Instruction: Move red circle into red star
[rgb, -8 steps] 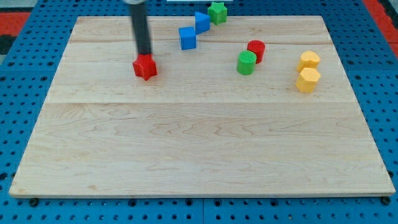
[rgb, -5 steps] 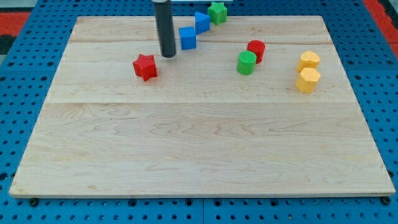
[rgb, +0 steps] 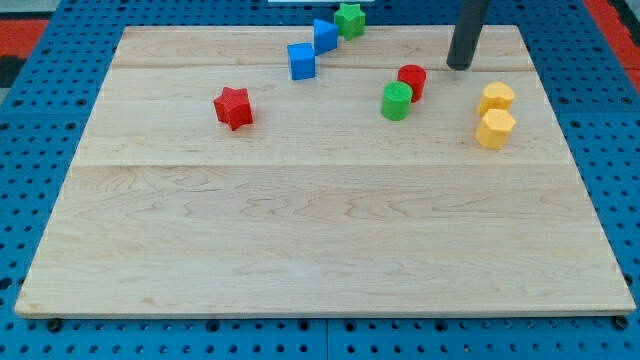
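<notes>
Resting on the board, my tip (rgb: 460, 66) (a bare rod, nothing to spread or pinch) sits up-right of the red circle (rgb: 411, 80). Pushing left could catch the touching green cylinder (rgb: 397, 100) and skew the circle off the distant red star (rgb: 233, 107).

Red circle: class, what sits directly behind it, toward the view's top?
Only bare board lies behind the red circle. My tip stands up and to its right, apart. The green circle touches its front-left, covering part of its lower edge.
</notes>
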